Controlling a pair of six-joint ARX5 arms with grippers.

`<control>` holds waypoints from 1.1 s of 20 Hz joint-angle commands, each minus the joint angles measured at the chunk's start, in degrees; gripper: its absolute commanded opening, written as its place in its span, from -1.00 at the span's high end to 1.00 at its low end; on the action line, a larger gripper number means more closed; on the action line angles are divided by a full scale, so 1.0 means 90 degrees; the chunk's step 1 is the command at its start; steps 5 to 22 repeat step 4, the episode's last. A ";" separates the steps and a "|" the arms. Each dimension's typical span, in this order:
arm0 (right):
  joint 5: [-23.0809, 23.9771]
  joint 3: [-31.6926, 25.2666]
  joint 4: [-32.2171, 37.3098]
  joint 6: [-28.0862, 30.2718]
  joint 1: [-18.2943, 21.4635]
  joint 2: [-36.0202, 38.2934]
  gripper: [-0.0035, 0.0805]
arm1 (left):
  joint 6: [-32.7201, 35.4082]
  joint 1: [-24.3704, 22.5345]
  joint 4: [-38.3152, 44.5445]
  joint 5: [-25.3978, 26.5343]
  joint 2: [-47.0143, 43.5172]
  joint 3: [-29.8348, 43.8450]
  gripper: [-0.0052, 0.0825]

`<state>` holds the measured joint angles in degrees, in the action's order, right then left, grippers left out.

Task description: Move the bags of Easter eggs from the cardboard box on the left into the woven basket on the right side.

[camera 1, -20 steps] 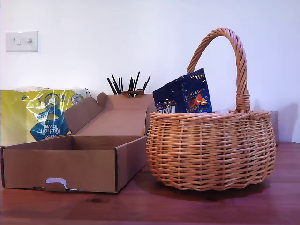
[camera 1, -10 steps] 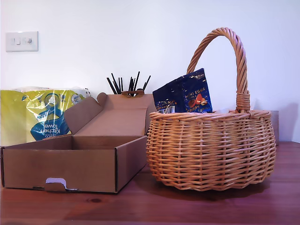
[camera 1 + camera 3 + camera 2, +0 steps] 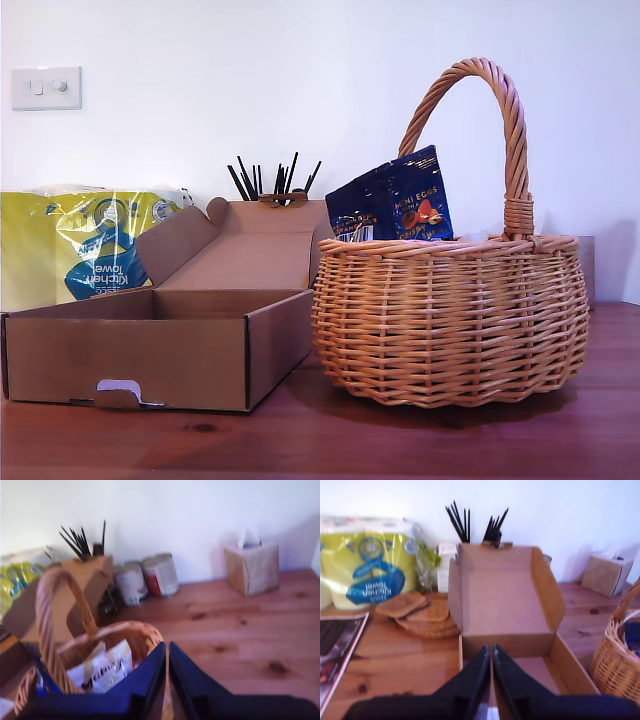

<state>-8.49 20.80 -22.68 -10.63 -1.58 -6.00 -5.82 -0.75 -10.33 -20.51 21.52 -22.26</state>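
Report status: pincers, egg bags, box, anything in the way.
My first pincer shut, above the cardboard box. My second pincer shut, by the woven basket. Mini Eggs bags in basket. White bag partly visible in box; nothing blocking.

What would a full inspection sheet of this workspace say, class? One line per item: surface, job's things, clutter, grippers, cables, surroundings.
Surface: wooden table, knotty, no spills seen.
Job's things: box open with its flap up, a white bag partly showing near its front; basket at the exterior view's right, touching or nearly touching the box; blue bag sticks up above the rim; white bag inside.
Clutter: towel pack, black sticks, tins, tissue box, wicker mats, magazine.
Grippers: first gripper shut over the box; second gripper shut over the basket; both empty.
Cables: nothing seen.
Surroundings: white wall, light switch.
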 commanded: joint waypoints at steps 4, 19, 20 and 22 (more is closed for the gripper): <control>0.0007 0.0024 -0.0801 0.0010 -0.0029 0.0019 0.94 | -0.0019 0.0015 -0.0437 -0.0002 -0.0012 0.0073 0.92; 0.0007 0.0024 -0.0801 0.0010 -0.0029 0.0019 0.94 | -0.0019 0.0015 -0.0437 -0.0002 -0.0012 0.0073 0.92; 0.0007 0.0024 -0.0801 0.0010 -0.0029 0.0019 0.94 | -0.0019 0.0015 -0.0437 -0.0002 -0.0012 0.0073 0.92; 0.0007 0.0024 -0.0801 0.0010 -0.0029 0.0019 0.94 | -0.0019 0.0015 -0.0437 -0.0002 -0.0012 0.0073 0.92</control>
